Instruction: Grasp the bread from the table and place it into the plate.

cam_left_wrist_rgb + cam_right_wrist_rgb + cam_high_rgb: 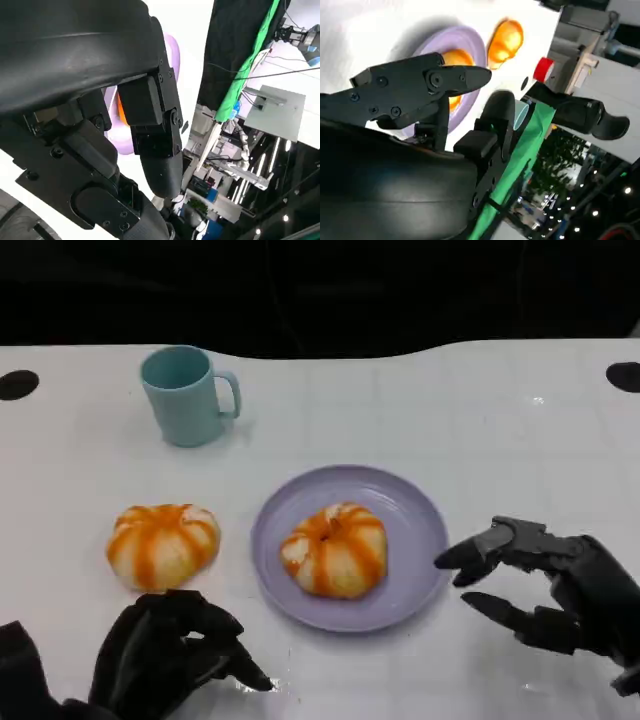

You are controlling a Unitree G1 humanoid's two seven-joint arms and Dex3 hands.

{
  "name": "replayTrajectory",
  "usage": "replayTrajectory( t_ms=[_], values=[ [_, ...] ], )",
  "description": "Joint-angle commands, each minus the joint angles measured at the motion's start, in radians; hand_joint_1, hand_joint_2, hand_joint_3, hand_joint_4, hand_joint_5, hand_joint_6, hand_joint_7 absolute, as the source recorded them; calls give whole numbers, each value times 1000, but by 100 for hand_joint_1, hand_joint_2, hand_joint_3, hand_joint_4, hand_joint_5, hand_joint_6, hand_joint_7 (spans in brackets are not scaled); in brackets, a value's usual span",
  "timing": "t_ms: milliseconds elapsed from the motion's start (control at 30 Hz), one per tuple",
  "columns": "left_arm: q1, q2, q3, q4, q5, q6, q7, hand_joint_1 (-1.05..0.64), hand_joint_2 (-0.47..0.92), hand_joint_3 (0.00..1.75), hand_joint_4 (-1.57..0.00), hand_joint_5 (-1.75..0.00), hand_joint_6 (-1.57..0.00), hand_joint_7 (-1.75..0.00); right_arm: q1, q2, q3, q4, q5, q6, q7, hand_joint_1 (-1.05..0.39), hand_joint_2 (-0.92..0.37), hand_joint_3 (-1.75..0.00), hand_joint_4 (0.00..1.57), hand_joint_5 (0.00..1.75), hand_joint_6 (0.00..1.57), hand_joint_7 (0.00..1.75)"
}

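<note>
The right hand (pixel 555 590) is hovering just off the right edge of the plate (pixel 420 515), its fingers spread apart and holding nothing, the upper fingertips pointing toward the rim without touching it. The left hand (pixel 170 655) is hovering above the table at the near left of the tabletop (pixel 500 420), its fingers curling loosely inward with nothing in them; it is just in front of the second bread (pixel 162 544) but apart from it.

The lilac plate is lying flat near the middle of the tabletop and is carrying one bread (pixel 334 549), a round white bun with orange stripes, sitting inside the rim slightly left of the plate's centre. The second bread, of the same look, is lying directly on the white surface just left of the plate, not touching it.

Further back on the left, a light blue mug (pixel 185 395) is standing upright with its handle turning to the right; what it is holding inside cannot be told.

In the right wrist view, the plate (pixel 462 42) and both orange-striped breads are showing beyond the black fingers (pixel 420 85).
</note>
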Motion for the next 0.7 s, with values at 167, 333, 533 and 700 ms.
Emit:
replayTrajectory(
  t_ms=[167, 333, 533, 700],
  values=[
    [13, 11, 7, -17, -4, 13, 8, -103, 56, 0, -157, -51, -157, -23, 141, -11, -82, -221, 124, 246, 71, -13, -71, -75, 58, 143, 63, 122],
    [15, 12, 7, -18, -2, 9, 7, -103, 57, 0, -157, -51, -157, -23, 211, -22, -120, -341, 153, 416, 76, -14, -73, -74, 63, 144, 68, 121],
    [15, 12, 10, -22, -5, 20, 12, -103, 56, 0, -157, -50, -157, -22, 255, -17, -145, -423, 155, 551, 76, -15, -70, -81, 68, 154, 67, 124],
    [13, 14, 10, -20, -4, 18, 7, -101, 56, 0, -157, -50, -157, -22, 246, 0, -148, -407, 145, 568, 87, -18, -66, -87, 66, 159, 66, 128]
  ],
)
